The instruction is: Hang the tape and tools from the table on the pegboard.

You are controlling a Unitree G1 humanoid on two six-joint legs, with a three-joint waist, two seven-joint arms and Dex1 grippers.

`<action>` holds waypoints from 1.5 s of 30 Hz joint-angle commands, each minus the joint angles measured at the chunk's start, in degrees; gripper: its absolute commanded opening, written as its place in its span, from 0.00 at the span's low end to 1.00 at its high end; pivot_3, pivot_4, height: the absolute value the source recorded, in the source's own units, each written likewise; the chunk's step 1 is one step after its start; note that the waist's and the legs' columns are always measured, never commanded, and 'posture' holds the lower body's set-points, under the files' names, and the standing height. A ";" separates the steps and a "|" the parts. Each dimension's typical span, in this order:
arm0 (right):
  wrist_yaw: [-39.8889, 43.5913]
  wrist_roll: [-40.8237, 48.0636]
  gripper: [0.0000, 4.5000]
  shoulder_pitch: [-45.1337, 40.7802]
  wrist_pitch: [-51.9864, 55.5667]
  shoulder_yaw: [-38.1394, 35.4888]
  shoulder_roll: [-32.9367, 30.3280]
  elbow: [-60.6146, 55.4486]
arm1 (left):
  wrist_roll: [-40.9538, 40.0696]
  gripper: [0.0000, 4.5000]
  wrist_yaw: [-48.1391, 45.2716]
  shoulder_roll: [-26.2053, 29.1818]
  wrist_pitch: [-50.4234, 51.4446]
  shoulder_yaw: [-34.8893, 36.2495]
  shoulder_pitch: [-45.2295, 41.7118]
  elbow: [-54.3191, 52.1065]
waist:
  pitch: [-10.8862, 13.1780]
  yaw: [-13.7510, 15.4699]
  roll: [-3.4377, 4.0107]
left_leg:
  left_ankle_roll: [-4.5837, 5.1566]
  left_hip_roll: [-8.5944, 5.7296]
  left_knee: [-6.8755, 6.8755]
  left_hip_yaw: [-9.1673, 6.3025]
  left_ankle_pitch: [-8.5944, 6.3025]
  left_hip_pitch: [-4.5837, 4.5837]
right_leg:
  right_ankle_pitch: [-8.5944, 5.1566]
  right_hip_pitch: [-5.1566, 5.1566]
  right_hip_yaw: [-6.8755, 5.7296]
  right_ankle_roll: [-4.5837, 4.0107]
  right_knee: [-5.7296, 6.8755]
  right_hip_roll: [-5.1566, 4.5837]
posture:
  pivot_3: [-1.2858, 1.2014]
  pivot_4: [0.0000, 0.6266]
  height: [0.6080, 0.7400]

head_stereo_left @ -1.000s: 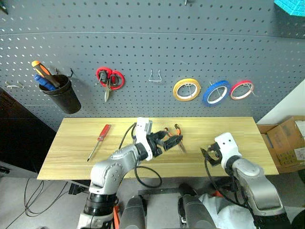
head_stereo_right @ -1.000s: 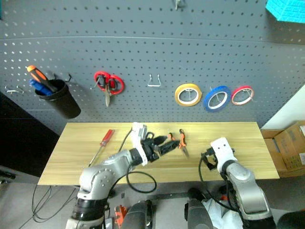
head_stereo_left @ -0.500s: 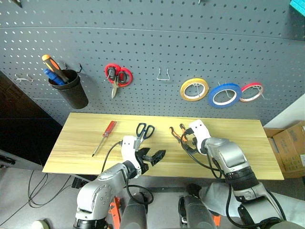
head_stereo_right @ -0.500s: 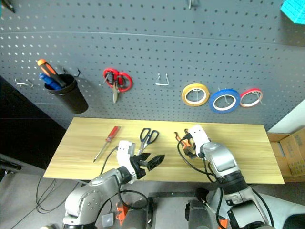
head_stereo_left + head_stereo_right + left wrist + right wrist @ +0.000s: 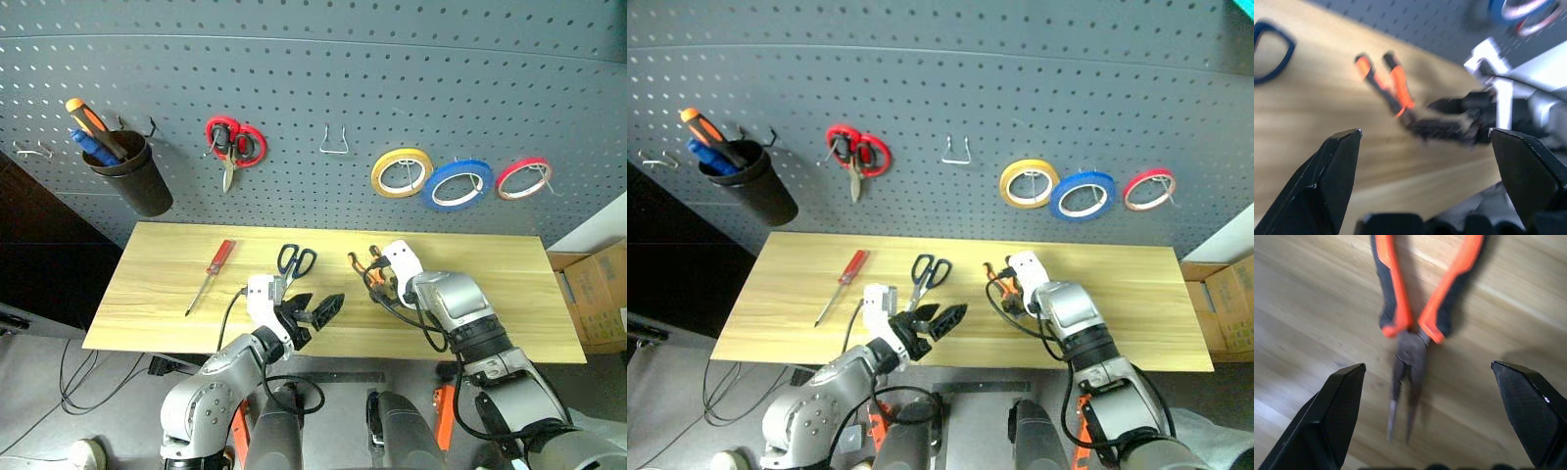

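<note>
Right gripper (image 5: pixel 1420 396) hangs with fingers spread wide over slim orange-and-black-handled pliers (image 5: pixel 1415 313) lying on the pale-yellow wooden table (image 5: pixel 509 294). Left gripper (image 5: pixel 315 313), also open and empty, hovers near black-handled steel scissors (image 5: pixel 294 262). Farther left lies a red-handled screwdriver (image 5: pixel 214 269); the bright-blue tape ring (image 5: pixel 457 184) hangs on the dark-grey pegboard (image 5: pixel 323 69).

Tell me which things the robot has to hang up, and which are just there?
For the job: pliers, black-handled scissors, red-handled screwdriver, blue tape already up, pegboard, table.

Just there: yellow tape, red tape, red scissors, black cup.
</note>
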 commanded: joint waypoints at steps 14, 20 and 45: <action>-3.41 -0.83 1.00 -6.87 -4.87 -0.96 5.24 11.93 | -11.61 1.00 2.63 -1.29 2.04 5.40 -0.08 -3.21 | 1.05 -0.01 -0.02 | 0.00 -0.01 -0.01 -0.06 -0.01 -0.22 | -0.04 -0.16 -0.07 0.08 -0.03 -0.01 | 0.56 0.53 1.00; -3.99 -1.62 1.00 -8.40 -7.46 -0.83 5.80 16.96 | -12.14 1.00 3.28 -0.56 1.58 4.74 -0.16 -2.69 | 1.07 -0.05 -0.01 | 0.00 0.00 -0.01 -0.06 0.00 -0.22 | -0.04 -0.17 -0.07 0.09 -0.04 0.00 | 0.56 0.53 1.00; 3.88 1.27 0.39 1.35 -8.99 -1.32 -1.03 -6.64 | -13.84 1.00 2.29 1.99 -0.65 3.73 -2.79 -1.49 | 1.06 0.44 -0.01 | -0.01 -0.02 -0.11 -0.07 -0.01 -0.46 | -0.09 -0.33 -0.11 0.15 -0.19 -0.02 | 0.55 0.43 1.00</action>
